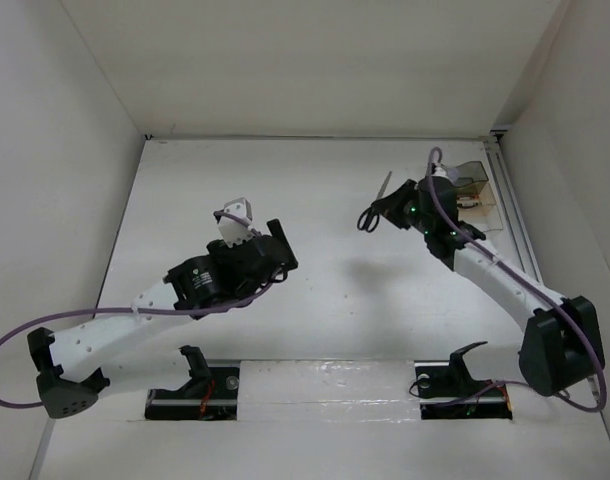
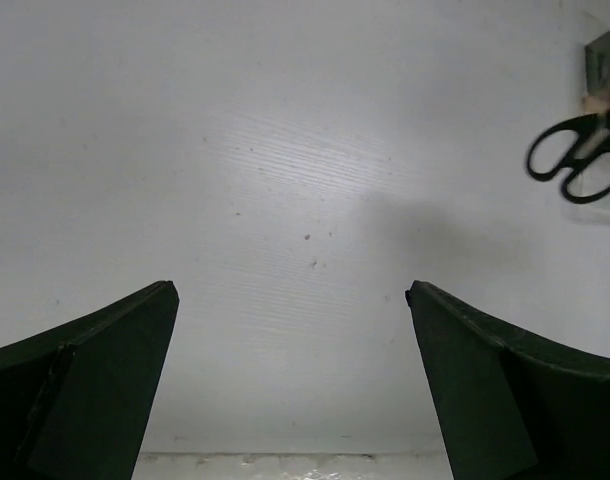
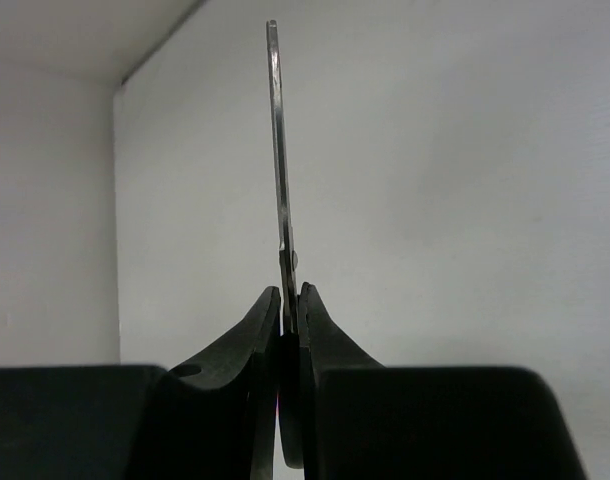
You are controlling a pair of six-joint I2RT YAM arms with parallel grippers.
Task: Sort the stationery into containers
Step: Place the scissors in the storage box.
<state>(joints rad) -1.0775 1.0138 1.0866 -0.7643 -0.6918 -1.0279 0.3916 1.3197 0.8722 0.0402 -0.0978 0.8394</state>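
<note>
My right gripper (image 1: 393,205) is shut on the black-handled silver scissors (image 1: 373,210) and holds them above the table, just left of the smoky-brown organiser (image 1: 477,180) at the far right. In the right wrist view the blade (image 3: 278,150) stands straight up from between my shut fingers (image 3: 290,295). My left gripper (image 1: 237,214) is open and empty over the bare table, left of centre. In the left wrist view it (image 2: 290,290) is wide open, with the scissors' handles (image 2: 575,160) at the right edge. The pens and the tape roll are not clearly seen.
White walls close in the table on the left, back and right. The organiser's corner (image 2: 607,60) shows at the upper right of the left wrist view. A metal rail (image 1: 515,215) runs along the right wall. Two black mounts (image 1: 460,385) sit at the near edge.
</note>
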